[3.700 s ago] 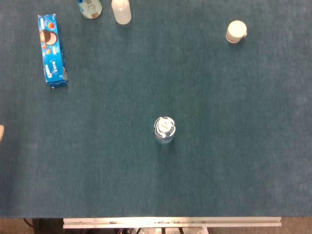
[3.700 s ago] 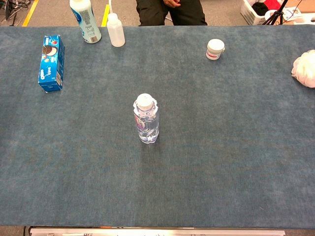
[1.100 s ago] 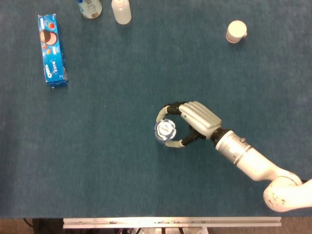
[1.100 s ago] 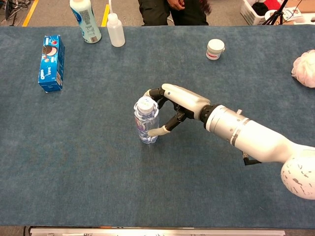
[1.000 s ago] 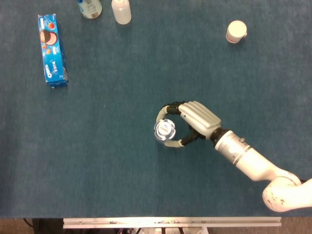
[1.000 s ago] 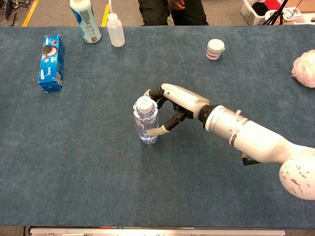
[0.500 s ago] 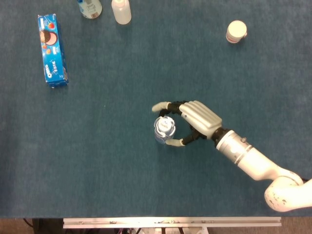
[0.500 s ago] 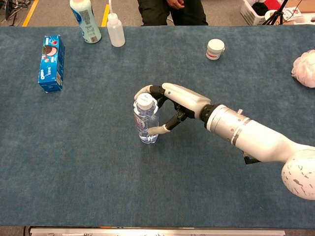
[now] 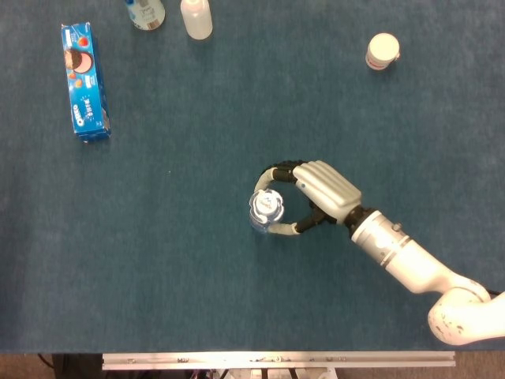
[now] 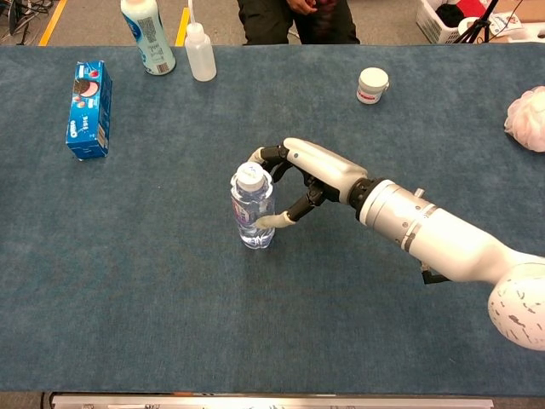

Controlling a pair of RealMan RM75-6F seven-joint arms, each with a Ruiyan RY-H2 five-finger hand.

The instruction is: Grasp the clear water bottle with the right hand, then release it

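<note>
The clear water bottle (image 10: 253, 211) stands upright on the blue cloth near the table's middle; from above its white cap (image 9: 267, 205) shows. My right hand (image 10: 317, 177) reaches in from the right and curves loosely around it. The fingers (image 9: 272, 170) arch behind the cap with a small gap showing in the head view. The thumb tip (image 10: 266, 221) lies against the bottle's near side. The hand (image 9: 319, 192) cups the bottle without clamping it. My left hand is in neither view.
A blue cookie box (image 10: 88, 110) lies at the far left. A white-and-blue bottle (image 10: 147, 34) and a squeeze bottle (image 10: 200, 53) stand at the back left. A small white jar (image 10: 372, 85) is at the back right, a pale pink mesh puff at the right edge.
The right hand came in and closed around the bottle, then spread its fingers. Now the fingers are curled again and the hand is still around the bottle.
</note>
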